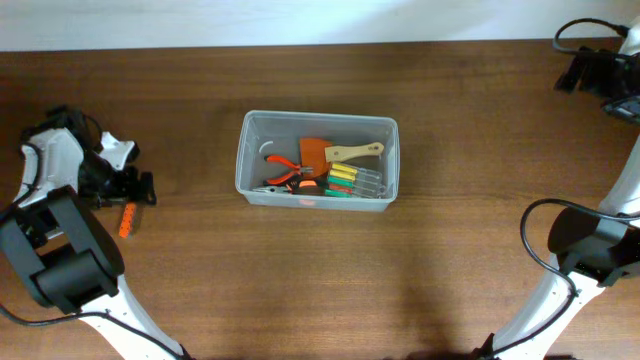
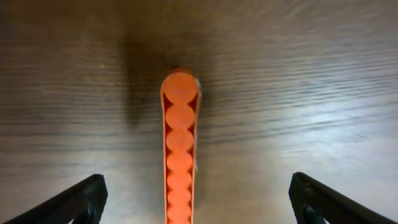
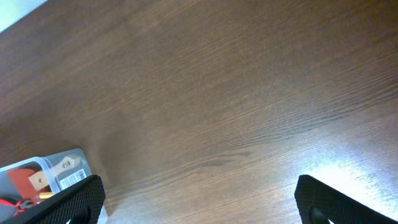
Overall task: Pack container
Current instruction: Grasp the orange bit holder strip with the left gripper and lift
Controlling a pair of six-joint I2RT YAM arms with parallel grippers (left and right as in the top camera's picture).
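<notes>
Counter (image 1: 450, 120) of dark wood carries the container (image 1: 243, 160) at its middle, with hand tools (image 1: 335, 178) inside. Left end effector (image 2: 196, 190) hangs with fingers wide apart either side of an orange strip (image 2: 179, 143). Right end effector (image 3: 199, 196), fingers likewise apart, hovers well right of the container.

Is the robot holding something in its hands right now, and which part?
No, nothing is held. The left gripper is open above the orange strip, not touching it. The right gripper is open and empty too.
</notes>
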